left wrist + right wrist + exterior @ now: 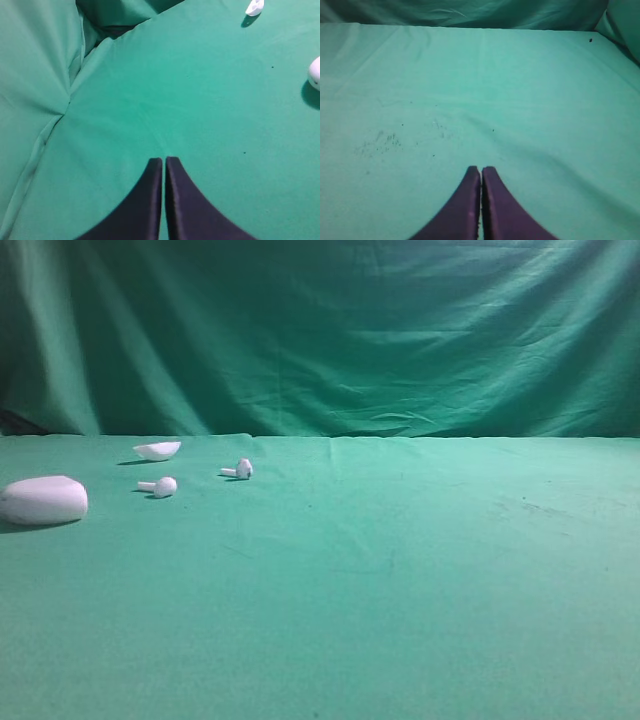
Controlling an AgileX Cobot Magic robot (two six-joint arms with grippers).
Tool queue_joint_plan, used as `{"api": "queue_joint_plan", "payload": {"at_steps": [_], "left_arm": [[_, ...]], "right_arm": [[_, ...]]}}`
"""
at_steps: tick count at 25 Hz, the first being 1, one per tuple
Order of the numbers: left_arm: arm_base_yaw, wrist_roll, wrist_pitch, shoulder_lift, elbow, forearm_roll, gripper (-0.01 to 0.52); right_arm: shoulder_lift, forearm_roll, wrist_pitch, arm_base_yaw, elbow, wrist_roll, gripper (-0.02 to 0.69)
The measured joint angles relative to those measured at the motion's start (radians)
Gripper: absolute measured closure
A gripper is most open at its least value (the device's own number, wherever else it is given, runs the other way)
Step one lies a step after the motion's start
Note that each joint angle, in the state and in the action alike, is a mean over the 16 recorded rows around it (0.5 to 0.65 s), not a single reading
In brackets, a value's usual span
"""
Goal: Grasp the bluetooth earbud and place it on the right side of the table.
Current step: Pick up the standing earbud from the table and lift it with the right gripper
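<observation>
So far nothing done | earbud [241,469] lies untouched on table [400,570] near its back-left corner, beside plain earbud [160,486] and case [43,500] | we see left gripper [164,161] and right gripper [481,170] both closed, empty | grasp and carry to right side remain

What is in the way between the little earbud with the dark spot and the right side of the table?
Nothing visible. The bluetooth earbud lies left of the middle, and the table to its right shows only bare green cloth.
</observation>
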Motion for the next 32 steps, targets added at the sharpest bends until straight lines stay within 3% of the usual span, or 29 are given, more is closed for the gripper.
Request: {"api": "queue_joint_plan", "payload": {"at_steps": [16, 25, 32], "left_arm": [[0.000, 0.000, 0.000, 0.000, 0.000, 0.000, 0.514], [0.000, 0.000, 0.000, 0.000, 0.000, 0.000, 0.514], [0.000, 0.000, 0.000, 0.000, 0.000, 0.000, 0.514]], "right_arm": [[0.000, 0.012, -0.016, 0.000, 0.000, -0.004, 0.665], [0.000, 0.199, -0.199, 0.000, -0.005, -0.009, 0.665], [0.072, 0.352, -0.266, 0.000, -0.100, -0.095, 0.665]]}}
